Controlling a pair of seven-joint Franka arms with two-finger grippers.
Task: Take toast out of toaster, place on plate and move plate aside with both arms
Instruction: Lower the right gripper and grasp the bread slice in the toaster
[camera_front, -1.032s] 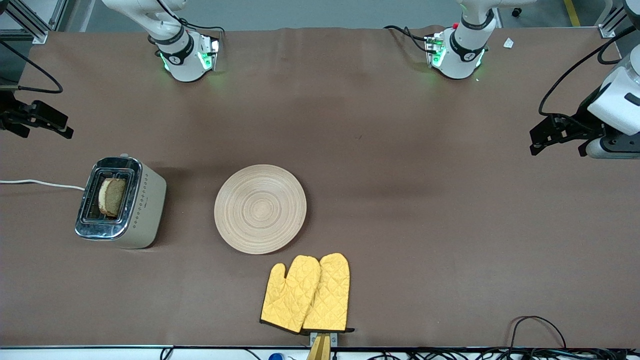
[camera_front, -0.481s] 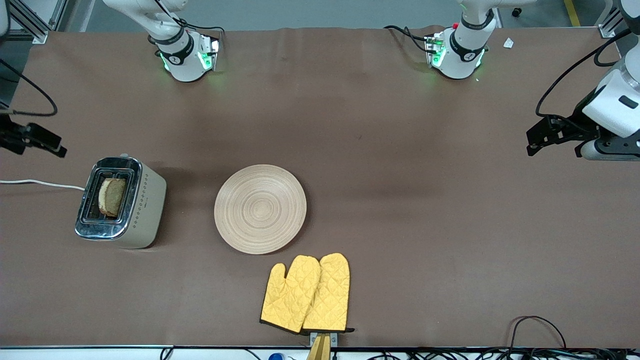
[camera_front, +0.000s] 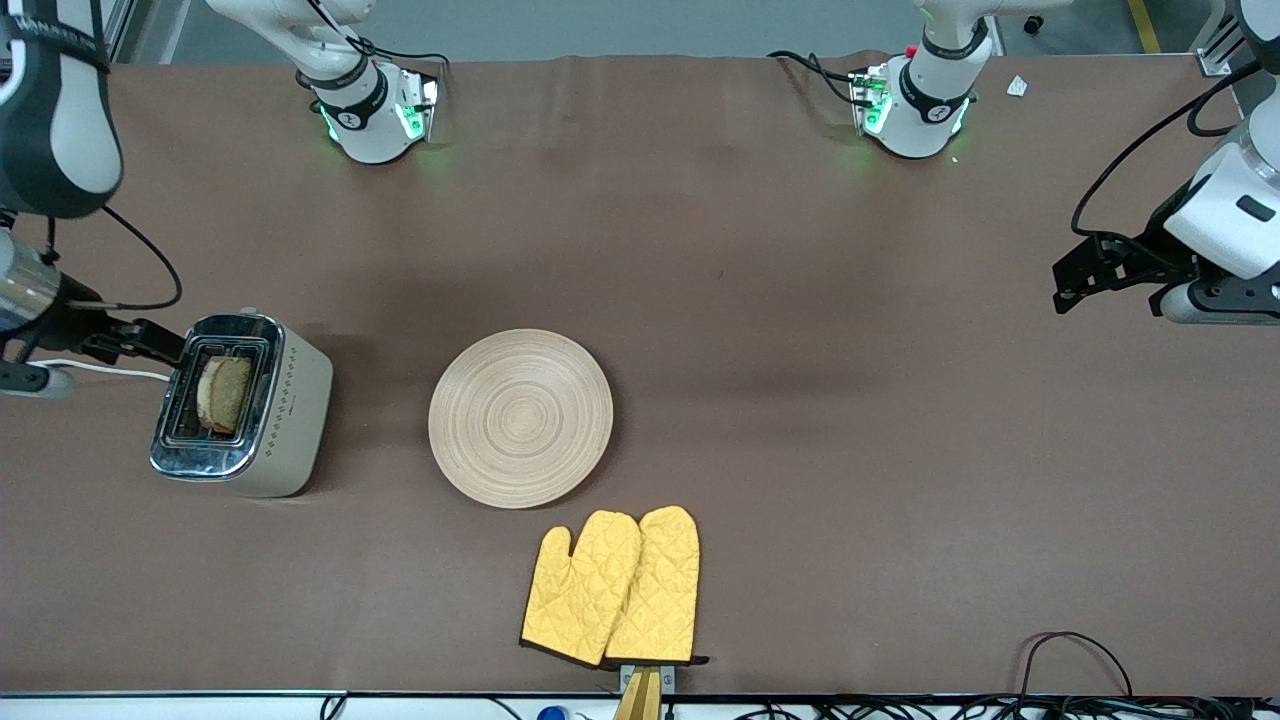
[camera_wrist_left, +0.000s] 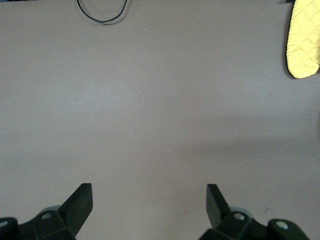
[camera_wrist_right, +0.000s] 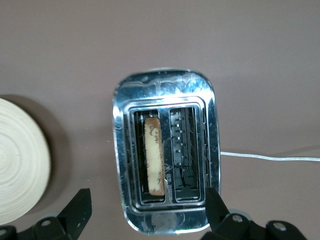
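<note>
Change since a second ago: right gripper (camera_front: 150, 342) has swung in from the desk's edge to the toaster (camera_front: 243, 405); jaws spread wide, empty. Nearest: yellow oven mitts (camera_front: 612, 588). Next: plate (camera_front: 521, 418), light wood, ringed grain, bare. Beside it, toward the right arm's end: toaster, chrome-topped; toast (camera_wrist_right: 154, 154) upright in one slot, brown, dark-crusted. Left gripper (camera_front: 1085, 275) waits over bare desk (camera_front: 900, 450), jaws open. Status: nothing done; extraction, plating, shifting remain.
</note>
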